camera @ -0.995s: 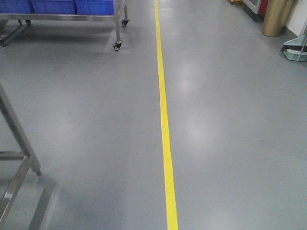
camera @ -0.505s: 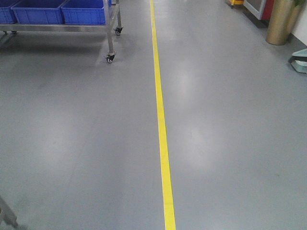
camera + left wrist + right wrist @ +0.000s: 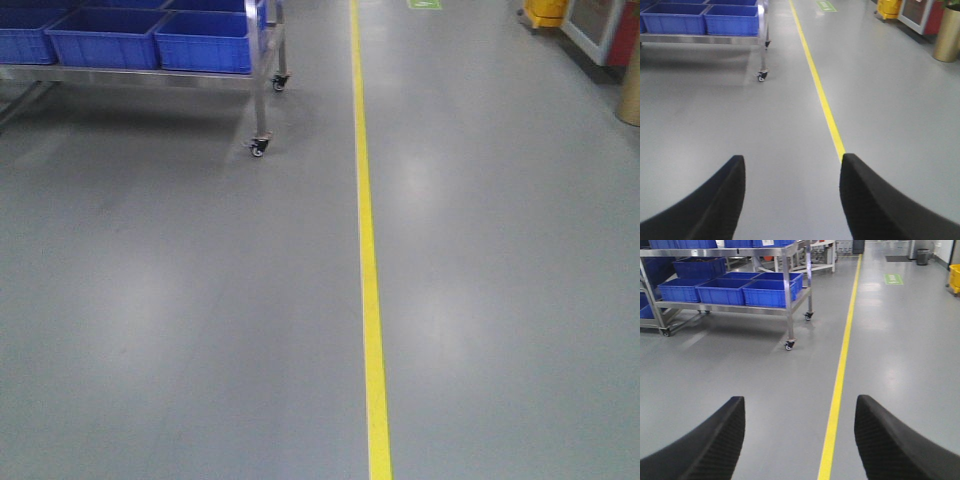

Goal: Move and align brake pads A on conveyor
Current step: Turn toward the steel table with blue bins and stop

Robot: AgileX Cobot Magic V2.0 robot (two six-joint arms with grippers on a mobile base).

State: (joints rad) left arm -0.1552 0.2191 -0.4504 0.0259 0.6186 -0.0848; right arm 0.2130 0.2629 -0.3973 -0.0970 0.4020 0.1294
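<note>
Gaping wide, the left pincer (image 3: pixel 792 160) shows two black, ribbed fingers (image 3: pixel 710 205) set well apart, with only the smooth, glossy grey floor (image 3: pixel 790 130) between them. The right pincer (image 3: pixel 800 400) is spread just as far and likewise grips nothing. None of the three views takes in the brake pads A or the conveyor, so where they lie cannot be told.

A narrow yellow painted line (image 3: pixel 825 100) meets the tip of the left pincer's finger on the right of its wrist view and runs straight away ahead. In the right wrist view it passes between the right pincer's fingers, nearer the one on the right.

Ahead of both pincers and off to their left stands a stainless steel wheeled rack (image 3: pixel 788 305). Its lower shelf carries blue plastic bins (image 3: pixel 765 292) side by side. A small caster (image 3: pixel 788 345) under the nearest leg rests on the floor, well apart from the line.

Far ahead and to the right of the left pincer stand a yellow plastic container (image 3: pixel 888 7) and a gold-coloured cylinder (image 3: pixel 946 35). A green rectangular floor marking (image 3: pixel 893 278) lies far ahead of the right pincer, right of the line.
</note>
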